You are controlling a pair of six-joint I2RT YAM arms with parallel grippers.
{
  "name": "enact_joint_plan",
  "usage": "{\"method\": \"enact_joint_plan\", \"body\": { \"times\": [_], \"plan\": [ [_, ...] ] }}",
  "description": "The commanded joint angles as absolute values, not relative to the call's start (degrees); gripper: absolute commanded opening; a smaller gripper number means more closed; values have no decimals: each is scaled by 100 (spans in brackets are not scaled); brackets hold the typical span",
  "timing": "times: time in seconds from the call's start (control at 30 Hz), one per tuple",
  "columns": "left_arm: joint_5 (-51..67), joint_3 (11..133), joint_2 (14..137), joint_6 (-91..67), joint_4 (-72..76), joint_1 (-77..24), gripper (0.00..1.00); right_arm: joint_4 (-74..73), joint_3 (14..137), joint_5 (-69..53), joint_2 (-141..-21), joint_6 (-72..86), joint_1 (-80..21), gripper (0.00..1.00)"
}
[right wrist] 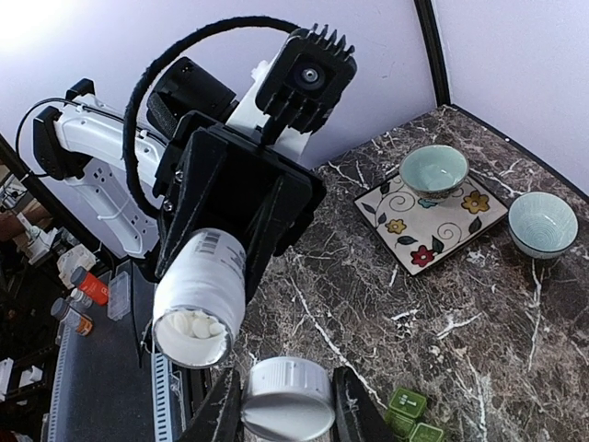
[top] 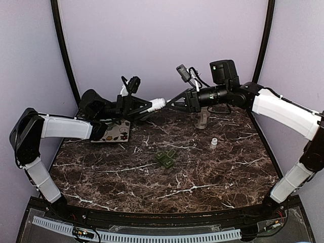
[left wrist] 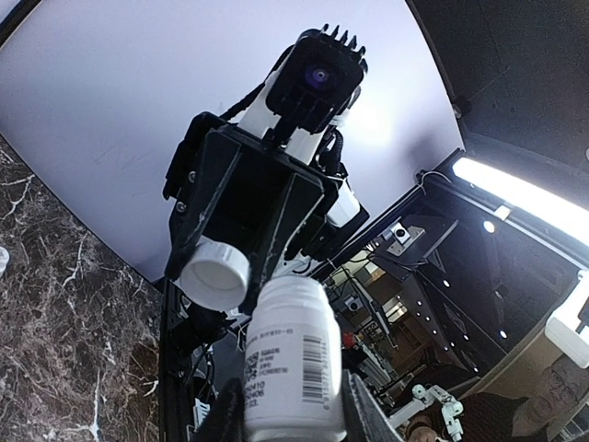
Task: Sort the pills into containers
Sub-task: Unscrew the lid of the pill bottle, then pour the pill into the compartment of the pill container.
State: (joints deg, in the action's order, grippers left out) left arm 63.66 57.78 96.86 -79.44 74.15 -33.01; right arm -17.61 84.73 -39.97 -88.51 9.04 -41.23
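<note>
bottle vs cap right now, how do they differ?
The pill bottle is clamped in the left gripper; the cap is in the right gripper. The bottle carries a barcode label; the cap is plain. The bottle is a tall cylinder, open-mouthed with white pills showing; the cap is a short disc, off the bottle. Both are white and held in the air, facing each other.

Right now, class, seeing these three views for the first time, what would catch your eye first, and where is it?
Above the back of the marble table, the left gripper holds an open white pill bottle with white pills showing in its mouth. Facing it, the right gripper holds a white cap. Below, the small green containers sit mid-table, and a floral plate carrying a teal bowl lies back left.
</note>
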Motion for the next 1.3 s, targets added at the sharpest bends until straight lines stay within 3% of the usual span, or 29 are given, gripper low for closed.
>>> {"method": "enact_joint_plan", "body": {
  "times": [0.0, 0.6, 1.03, 1.27],
  "plan": [
    [6416, 5530, 9590, -7912, 7824, -3295, 0, -1478, 8267, -3868, -8541, 979, -4043, 0],
    [4946, 3059, 8930, -6296, 7747, -3484, 0, -870, 7123, -2741, -7831, 1682, -3894, 0],
    [3990, 2243, 10235, -6465, 9775, -3959, 0, -612, 6383, -2499, -7318, 1805, -3893, 0],
    [3803, 2233, 10645, -6370, 9954, -4071, 0, -568, 6174, -2509, -7126, 1815, -3894, 0]
  ]
}}
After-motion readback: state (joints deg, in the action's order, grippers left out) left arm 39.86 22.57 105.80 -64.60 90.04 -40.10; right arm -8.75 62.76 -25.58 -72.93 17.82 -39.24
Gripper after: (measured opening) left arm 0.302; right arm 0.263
